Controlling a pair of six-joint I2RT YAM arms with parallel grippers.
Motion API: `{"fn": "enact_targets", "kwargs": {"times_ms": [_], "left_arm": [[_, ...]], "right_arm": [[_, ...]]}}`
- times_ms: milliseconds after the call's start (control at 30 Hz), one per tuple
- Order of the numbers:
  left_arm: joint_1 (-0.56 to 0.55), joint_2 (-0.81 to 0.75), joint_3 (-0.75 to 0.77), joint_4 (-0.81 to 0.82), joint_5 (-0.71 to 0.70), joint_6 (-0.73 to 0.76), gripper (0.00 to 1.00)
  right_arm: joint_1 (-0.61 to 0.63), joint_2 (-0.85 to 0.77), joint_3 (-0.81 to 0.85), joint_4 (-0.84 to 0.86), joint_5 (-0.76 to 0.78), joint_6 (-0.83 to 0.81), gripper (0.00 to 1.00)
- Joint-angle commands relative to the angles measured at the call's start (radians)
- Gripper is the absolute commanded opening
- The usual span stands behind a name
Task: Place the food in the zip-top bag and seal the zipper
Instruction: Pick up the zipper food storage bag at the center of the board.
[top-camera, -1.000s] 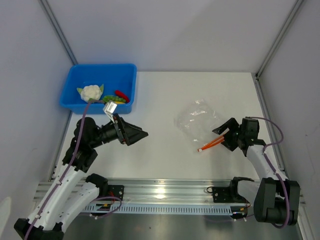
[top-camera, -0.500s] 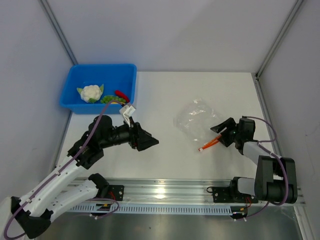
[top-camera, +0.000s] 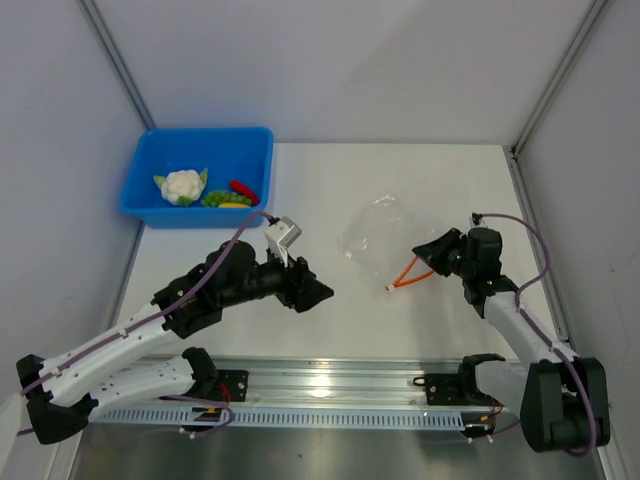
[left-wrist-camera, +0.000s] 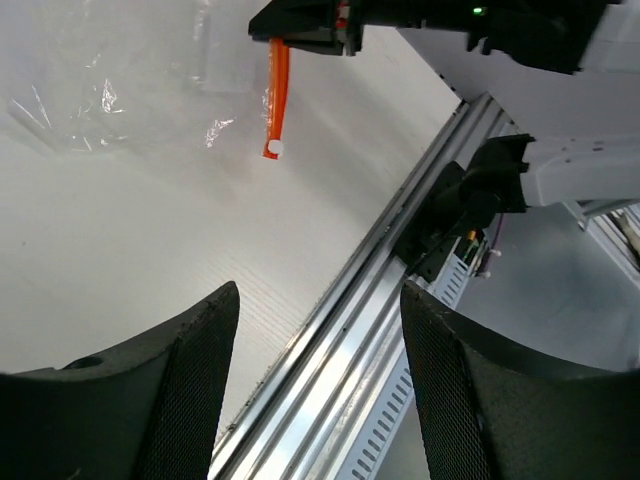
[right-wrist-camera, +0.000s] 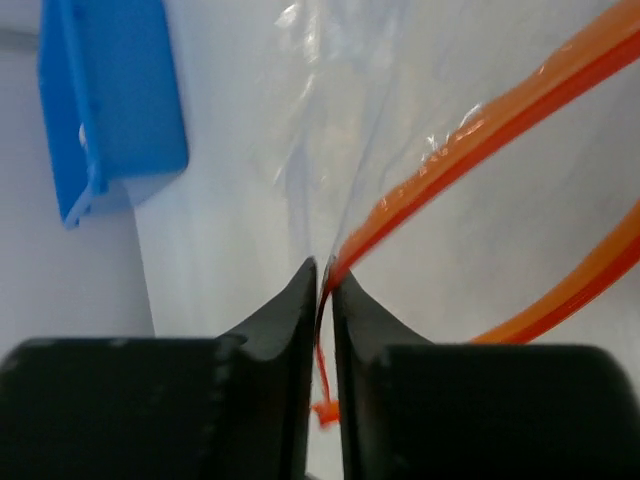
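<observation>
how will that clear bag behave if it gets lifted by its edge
Likely floppy: the bag lies crumpled and wrinkled. Probably very light, being thin clear film. The right claw pinches its zipper; glossy plastic might slip out.

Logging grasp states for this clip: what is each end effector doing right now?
Left end effector: open, holding nothing.
Right end effector: closed on the zipper of the zip-top bag.
</observation>
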Motion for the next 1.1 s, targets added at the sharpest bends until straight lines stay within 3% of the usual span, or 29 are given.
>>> {"fn": "enact_targets", "kwargs": {"times_ms": [0, 100, 467, 733, 1067], "left_arm": [[-0.041, 0.024, 0.056, 0.044, -0.146, 0.027, 0.68], [-0.085, 0.054, 0.079, 0.056, -0.230, 0.029, 0.67], [-0.254, 0.196, 0.190, 0.033, -0.555, 0.052, 0.66], [-0.292, 0.251, 0.158, 0.033, -0.649, 0.052, 0.66], [-0.292, 0.301, 0.122, 0.062, -0.643, 0.052, 0.66]], "right_arm": [[0.155, -0.136, 0.115, -0.163, 0.171, -0.009, 0.08], [0.260, -0.180, 0.198, -0.255, 0.312, 0.031, 0.00], [0.771, -0.104, 0.408, -0.426, 0.833, 0.189, 0.00], [0.862, -0.050, 0.428, -0.417, 0.860, 0.275, 0.00], [0.883, -0.098, 0.419, -0.398, 0.872, 0.284, 0.00]]}}
